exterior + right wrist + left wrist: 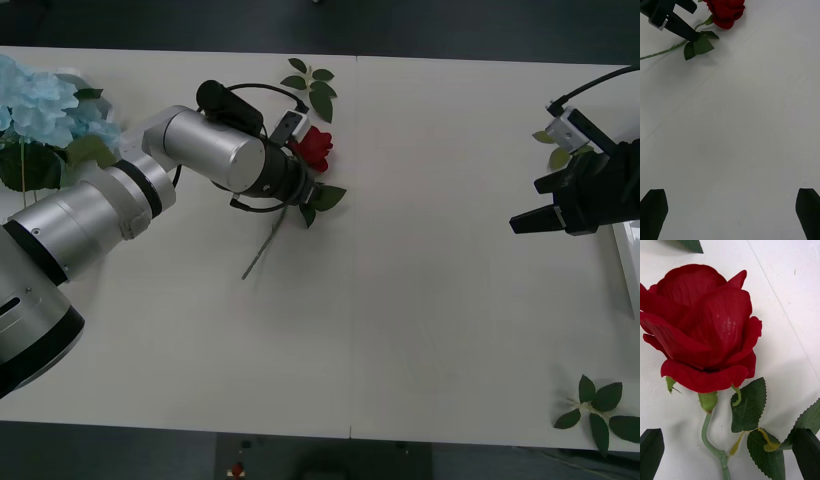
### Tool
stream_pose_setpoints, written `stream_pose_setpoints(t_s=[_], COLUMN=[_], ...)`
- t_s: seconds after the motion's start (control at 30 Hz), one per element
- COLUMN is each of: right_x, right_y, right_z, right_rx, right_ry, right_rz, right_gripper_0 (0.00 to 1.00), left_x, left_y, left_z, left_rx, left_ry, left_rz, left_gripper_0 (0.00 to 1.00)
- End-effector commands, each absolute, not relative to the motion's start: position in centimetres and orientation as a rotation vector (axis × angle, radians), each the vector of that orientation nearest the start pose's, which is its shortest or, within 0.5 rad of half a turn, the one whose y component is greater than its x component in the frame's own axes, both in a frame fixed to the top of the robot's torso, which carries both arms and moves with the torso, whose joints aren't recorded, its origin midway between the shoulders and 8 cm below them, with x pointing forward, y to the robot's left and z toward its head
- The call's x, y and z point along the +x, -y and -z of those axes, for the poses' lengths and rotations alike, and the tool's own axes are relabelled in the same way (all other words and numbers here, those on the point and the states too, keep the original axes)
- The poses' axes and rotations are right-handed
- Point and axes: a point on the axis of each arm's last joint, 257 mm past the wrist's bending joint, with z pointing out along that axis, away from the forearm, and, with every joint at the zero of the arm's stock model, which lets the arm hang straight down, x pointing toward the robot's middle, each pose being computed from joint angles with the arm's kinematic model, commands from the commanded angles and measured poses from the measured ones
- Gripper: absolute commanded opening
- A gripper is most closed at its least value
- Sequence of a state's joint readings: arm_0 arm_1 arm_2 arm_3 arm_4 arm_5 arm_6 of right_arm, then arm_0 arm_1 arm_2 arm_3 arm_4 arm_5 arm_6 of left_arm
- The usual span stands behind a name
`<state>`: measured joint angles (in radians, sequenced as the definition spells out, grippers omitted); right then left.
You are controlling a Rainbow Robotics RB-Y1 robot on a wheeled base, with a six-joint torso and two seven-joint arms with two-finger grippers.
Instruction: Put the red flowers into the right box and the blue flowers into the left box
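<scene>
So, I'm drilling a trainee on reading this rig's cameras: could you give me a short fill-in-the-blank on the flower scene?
1. The left gripper hangs with open jaws over a ____ rose.
2. The blue flowers lie at the table's far ____ corner.
3. The right gripper hovers with its jaws ____.
4. A loose leaf sprig lies at the table's near ____ corner.

Missing words: red; left; open; right
</scene>
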<state>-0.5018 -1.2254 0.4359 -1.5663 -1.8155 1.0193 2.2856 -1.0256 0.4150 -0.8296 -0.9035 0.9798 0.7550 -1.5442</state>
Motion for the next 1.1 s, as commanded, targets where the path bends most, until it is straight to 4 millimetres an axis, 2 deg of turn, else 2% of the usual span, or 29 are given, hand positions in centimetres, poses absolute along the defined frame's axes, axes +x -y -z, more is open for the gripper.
stream_pose_setpoints(t_s=[0.03,0.33,0.53,0.57,0.6,0.63,0.67,1.1], right_x=[47.8,48.0,48.1,48.1,48.1,48.1,48.1,48.1], right_y=[27.0,27.6,27.8,27.7,27.8,27.8,27.9,27.9], right_z=[16.1,16.2,16.3,16.3,16.3,16.3,16.3,16.4], right_rx=[-1.044,-1.034,-1.03,-1.034,-1.032,-1.032,-1.03,-1.033], right_ry=[-2.164,-2.171,-2.173,-2.171,-2.172,-2.172,-2.173,-2.174], right_rz=[-0.456,-0.447,-0.444,-0.443,-0.443,-0.443,-0.443,-0.441], right_gripper_0=[1.0,1.0,1.0,1.0,1.0,1.0,1.0,1.0], left_x=[63.4,64.1,64.6,64.6,64.7,64.7,64.9,65.1], left_y=[-4.6,-6.4,-7.0,-7.1,-7.1,-7.1,-7.4,-7.5], left_z=[24.6,26.6,26.9,27.0,26.9,26.9,26.8,26.8], left_rx=[0.662,0.656,0.676,0.683,0.69,0.69,0.695,0.695], left_ry=[-2.279,-2.291,-2.277,-2.272,-2.266,-2.263,-2.256,-2.249], left_rz=[0.221,0.14,0.077,0.064,0.055,0.053,0.037,0.011], left_gripper_0=[1.0,1.0,1.0,0.79,0.45,0.05,0.0,0.0])
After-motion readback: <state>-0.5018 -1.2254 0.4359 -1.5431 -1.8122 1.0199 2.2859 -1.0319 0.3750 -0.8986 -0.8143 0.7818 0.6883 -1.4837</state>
